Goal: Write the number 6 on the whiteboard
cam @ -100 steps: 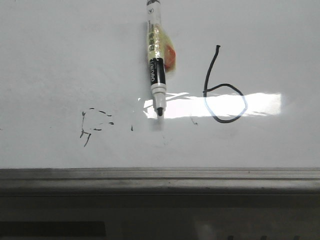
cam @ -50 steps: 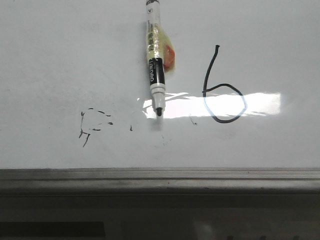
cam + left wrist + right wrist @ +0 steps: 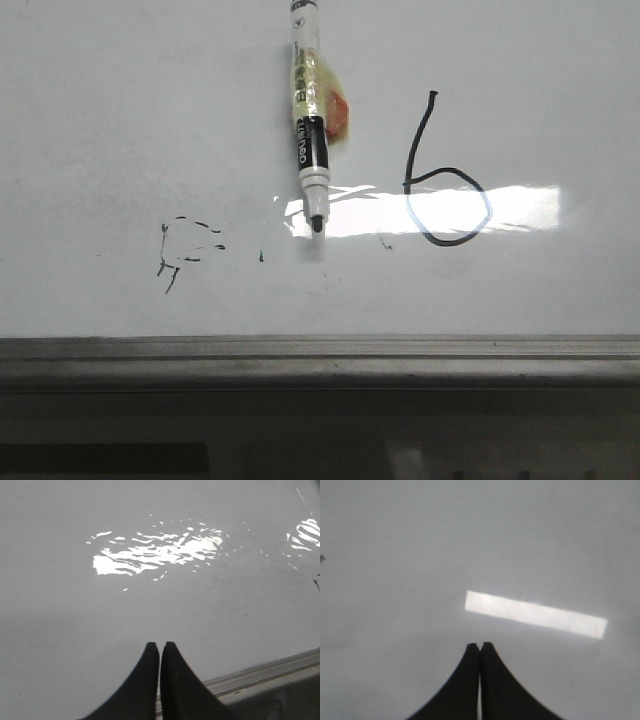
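The number 6 (image 3: 440,175) stands complete in black line at the centre-right of the front frame, its closed loop overlapping the bright rectangular glare patch (image 3: 430,210) on the whiteboard (image 3: 120,120). Left gripper (image 3: 159,647): the two dark fingertips are pressed together with only a hairline seam between them, nothing held, poised over bare white board near the grey metal ledge (image 3: 270,672) at the lower right of that wrist frame. Right gripper (image 3: 479,647): fingertips likewise closed tip to tip, empty, with the board and a rectangular reflection beyond them. In the front view, a marker (image 3: 309,120) hangs tip-down at upper centre, to the left of the digit and apart from it; its black tip meets the left end of the glare patch. A yellow and orange piece of tape (image 3: 330,105) clings to its barrel. Faint broken black scribbles (image 3: 185,250) sit at lower left, well apart from the digit. The ledge runs across the bottom of the board.
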